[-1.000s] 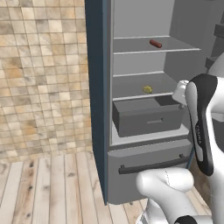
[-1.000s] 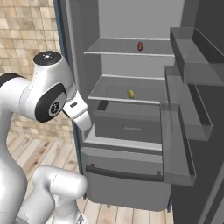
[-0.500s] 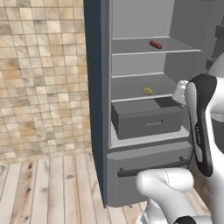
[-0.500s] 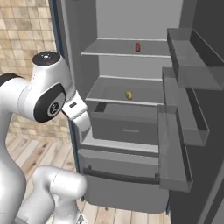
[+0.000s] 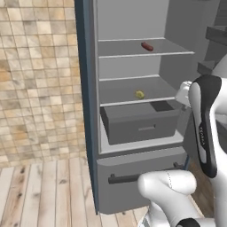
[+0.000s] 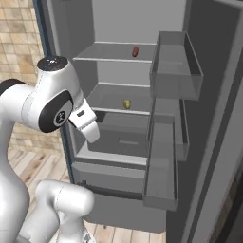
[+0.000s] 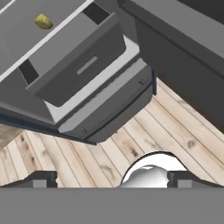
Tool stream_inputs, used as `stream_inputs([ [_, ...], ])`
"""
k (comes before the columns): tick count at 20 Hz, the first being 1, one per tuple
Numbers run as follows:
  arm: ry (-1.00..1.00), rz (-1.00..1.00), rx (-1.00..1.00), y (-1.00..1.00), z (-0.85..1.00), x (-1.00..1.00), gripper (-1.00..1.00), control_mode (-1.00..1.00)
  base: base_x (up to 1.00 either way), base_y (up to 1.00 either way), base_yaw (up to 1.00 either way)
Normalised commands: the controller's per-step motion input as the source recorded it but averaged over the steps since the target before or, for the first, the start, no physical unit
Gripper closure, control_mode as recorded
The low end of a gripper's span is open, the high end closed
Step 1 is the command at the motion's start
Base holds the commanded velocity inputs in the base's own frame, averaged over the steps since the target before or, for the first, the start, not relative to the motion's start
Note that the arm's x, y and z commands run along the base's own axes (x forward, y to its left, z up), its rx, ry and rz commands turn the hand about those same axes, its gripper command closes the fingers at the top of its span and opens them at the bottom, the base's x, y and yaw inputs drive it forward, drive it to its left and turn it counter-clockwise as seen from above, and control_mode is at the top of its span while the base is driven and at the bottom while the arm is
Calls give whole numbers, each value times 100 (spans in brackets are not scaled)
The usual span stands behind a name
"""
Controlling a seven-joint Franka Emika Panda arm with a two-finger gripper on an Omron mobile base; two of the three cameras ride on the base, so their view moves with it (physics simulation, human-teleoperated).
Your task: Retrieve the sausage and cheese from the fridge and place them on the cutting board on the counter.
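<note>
On fridge [image 5: 88, 111] shelves — sausage [image 5: 146, 46], cheese [image 5: 139, 94].

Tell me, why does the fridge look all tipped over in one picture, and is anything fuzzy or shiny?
In the hand view the fridge leans because the camera rolls with the hand; the cheese stays sharp. In the left base view, light is flat and even, no glare, the sausage crisp. In the right base view the door shelves look see-through, without bright reflections.

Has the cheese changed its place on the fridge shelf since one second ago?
No. The cheese lies on the middle shelf above the drawer, as before. The whole picture shifted, so the camera moved, not the cheese.
</note>
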Motion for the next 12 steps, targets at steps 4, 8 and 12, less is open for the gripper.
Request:
stream_inputs([
  [4,0,0,0,0,0,0,-100,100,54,0,0],
  [8,0,0,0,0,0,0,-100,100,58,-8,0],
  [12,0,0,0,0,0,0,-100,100,18,-14,3],
])
